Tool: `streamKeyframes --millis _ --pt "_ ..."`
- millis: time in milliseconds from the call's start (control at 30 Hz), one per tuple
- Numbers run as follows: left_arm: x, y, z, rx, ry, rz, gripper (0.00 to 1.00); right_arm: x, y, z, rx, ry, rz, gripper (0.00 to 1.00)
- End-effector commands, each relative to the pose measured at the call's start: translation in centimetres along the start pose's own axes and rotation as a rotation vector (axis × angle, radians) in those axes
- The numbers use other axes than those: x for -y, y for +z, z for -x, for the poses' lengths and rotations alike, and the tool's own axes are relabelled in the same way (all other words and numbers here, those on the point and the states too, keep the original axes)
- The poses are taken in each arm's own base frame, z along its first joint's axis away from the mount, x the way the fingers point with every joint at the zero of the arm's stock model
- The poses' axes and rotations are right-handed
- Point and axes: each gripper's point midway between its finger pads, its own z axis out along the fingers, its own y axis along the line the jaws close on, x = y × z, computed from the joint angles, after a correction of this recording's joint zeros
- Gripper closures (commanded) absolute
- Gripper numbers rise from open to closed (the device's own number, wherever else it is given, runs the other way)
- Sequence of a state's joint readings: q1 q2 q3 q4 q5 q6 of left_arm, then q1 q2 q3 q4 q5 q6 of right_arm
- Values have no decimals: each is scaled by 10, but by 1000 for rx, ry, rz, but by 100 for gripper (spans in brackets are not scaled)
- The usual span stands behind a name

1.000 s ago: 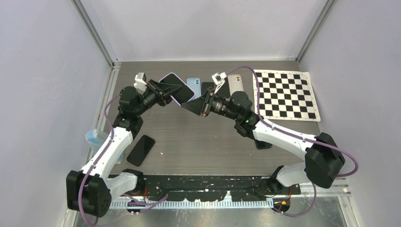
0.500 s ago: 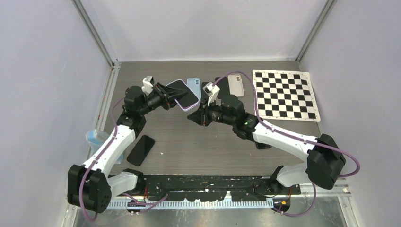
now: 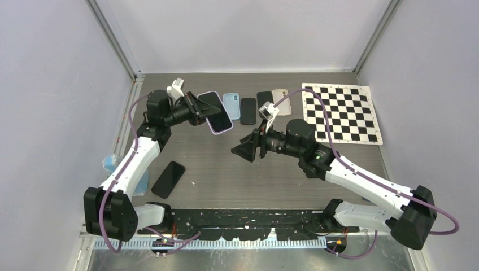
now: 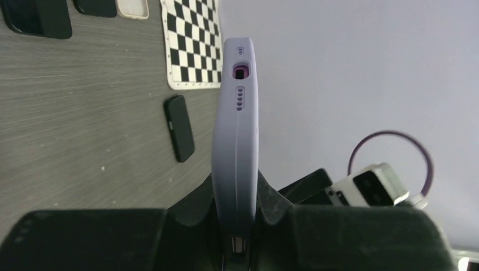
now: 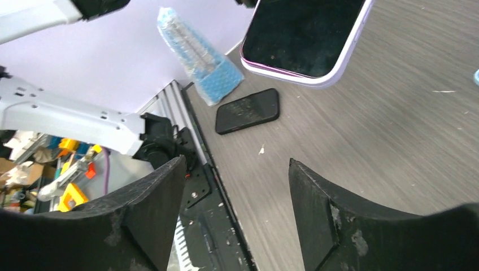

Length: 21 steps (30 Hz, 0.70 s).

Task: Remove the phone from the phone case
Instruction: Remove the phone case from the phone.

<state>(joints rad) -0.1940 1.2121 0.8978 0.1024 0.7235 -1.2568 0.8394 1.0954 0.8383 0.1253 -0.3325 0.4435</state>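
Note:
The phone, its dark screen showing [image 5: 308, 34], sits inside a lavender phone case [image 3: 216, 112] held tilted above the back left of the table. My left gripper [image 3: 199, 109] is shut on one long side of the case. In the left wrist view the case [image 4: 237, 124] runs edge-on out from between the left gripper [image 4: 236, 197] jaws. My right gripper [image 3: 242, 151] hangs open and empty over the table's middle, a short way right of and nearer than the phone. The right wrist view shows its fingers [image 5: 152, 214] spread wide, with bare table between them.
Along the back lie a blue-cased phone [image 3: 231, 105], two black phones [image 3: 248, 110] [image 3: 264, 100] and a beige one [image 3: 281, 96], beside a checkerboard mat [image 3: 340, 113]. Another black phone [image 3: 168, 179] lies near the left. A blue bubble-wrap bag [image 3: 112, 164] rests at the left edge.
The right gripper, nearly shut beside the phone's end a second ago, has opened and drawn back toward the near right. The left gripper has turned the cased phone slightly.

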Motion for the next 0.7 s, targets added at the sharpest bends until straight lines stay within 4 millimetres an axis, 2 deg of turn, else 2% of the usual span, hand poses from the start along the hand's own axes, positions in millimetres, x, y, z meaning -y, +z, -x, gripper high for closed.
streamKeyframes --millis 0,33,67,133,233,400,533,667 --pt "25 -17 -25 -197 323 -62 100 -14 -15 -2 -58 81 20 25" --pt "26 -20 -29 -222 356 -70 100 -13 -15 5 -48 98 -9 24" --pt "27 -24 -34 -245 390 -82 100 -5 -15 -4 -90 129 -51 22" --pt "28 -31 -42 -279 451 -104 100 -2 -12 -1 -108 173 -85 22" --pt "30 -41 -57 -352 512 -166 100 -12 -2 0 -141 224 -34 22" --pt "36 -48 -66 -393 548 -226 100 -34 9 9 -145 250 104 32" --pt "44 -51 -69 -397 567 -268 100 -31 20 5 -170 282 106 38" --pt "46 -54 -71 -394 575 -279 100 -26 28 -1 -194 293 103 56"
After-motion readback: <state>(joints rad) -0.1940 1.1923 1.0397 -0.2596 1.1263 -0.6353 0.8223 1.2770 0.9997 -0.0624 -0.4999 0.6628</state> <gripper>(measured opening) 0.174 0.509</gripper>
